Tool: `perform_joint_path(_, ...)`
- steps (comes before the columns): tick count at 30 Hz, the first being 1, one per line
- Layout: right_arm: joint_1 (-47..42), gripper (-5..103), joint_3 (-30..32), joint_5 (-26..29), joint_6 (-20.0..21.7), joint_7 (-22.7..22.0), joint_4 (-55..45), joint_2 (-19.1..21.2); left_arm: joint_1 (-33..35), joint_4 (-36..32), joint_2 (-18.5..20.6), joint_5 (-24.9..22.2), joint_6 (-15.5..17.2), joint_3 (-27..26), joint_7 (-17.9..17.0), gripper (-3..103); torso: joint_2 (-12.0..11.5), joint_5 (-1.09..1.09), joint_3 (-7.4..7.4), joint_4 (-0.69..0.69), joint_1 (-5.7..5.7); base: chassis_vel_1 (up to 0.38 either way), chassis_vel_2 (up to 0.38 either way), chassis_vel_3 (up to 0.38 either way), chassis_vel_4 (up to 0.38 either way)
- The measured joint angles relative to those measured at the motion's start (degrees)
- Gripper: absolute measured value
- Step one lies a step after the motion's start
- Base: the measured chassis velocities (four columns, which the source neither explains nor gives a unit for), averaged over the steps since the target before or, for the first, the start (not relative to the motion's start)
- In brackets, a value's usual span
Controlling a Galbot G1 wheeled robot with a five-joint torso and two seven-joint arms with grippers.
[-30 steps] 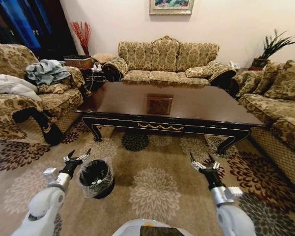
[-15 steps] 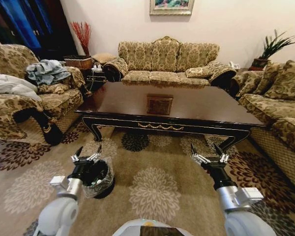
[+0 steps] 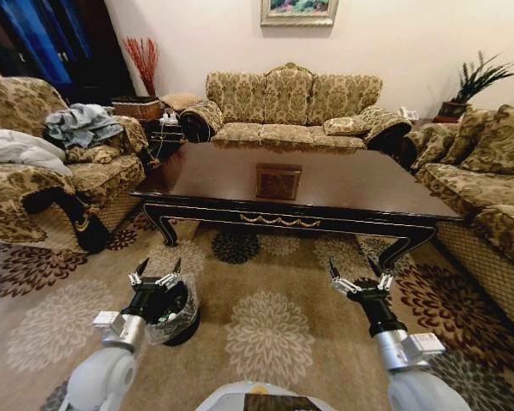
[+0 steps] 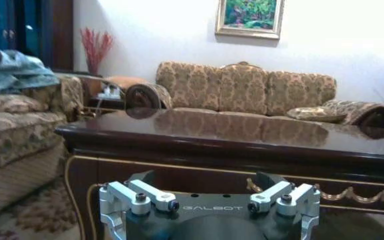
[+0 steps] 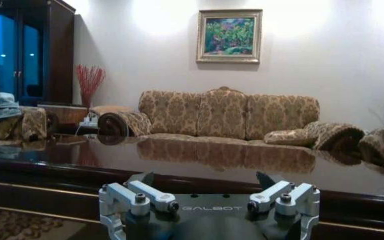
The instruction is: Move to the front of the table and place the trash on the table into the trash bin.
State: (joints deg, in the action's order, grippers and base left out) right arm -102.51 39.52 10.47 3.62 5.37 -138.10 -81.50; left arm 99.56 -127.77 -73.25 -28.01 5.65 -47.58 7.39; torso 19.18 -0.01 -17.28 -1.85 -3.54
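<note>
The table (image 3: 351,184), glossy dark brown with a square inlaid panel, stands across the middle of the head view, and its top reflects the sofa. The trash is in view. On the carpet at my front left sits the trash bin (image 3: 182,317), black and lined with a crinkly clear bag. My left gripper (image 3: 158,272) hangs open over the bin's near left rim and hides part of it. My right gripper (image 3: 355,276) is open over the carpet, short of the table's front right leg. Both wrist views look at the table (image 4: 245,145) (image 5: 212,160) edge-on.
A patterned sofa (image 3: 291,103) stands behind the table. An armchair (image 3: 60,180) piled with cloths is at the left and another sofa (image 3: 488,188) at the right. Open carpet (image 3: 274,330) lies between me and the table's front edge.
The left gripper has swung right from beside the bin to over its near rim. The right gripper has shifted slightly. The room stays put in the head view.
</note>
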Motion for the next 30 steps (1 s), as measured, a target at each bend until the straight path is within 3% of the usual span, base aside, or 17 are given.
perform_joint_path(7,-0.3,100,-0.2,1.2,2.9,-1.6,-1.6,-0.8,-0.7,-0.2,0.2,-0.8,2.5,0.0,1.4,100,0.0,0.00,0.00,0.00,0.00,0.000,0.000,0.000,0.000)
perform_joint_path(30,0.0,100,-0.8,1.6,8.4,-3.5,-3.5,-1.4,-1.1,0.0,0.1,0.5,2.5,1.1,0.8,100,0.0,0.01,0.00,0.00,0.00,0.000,0.000,0.000,0.000)
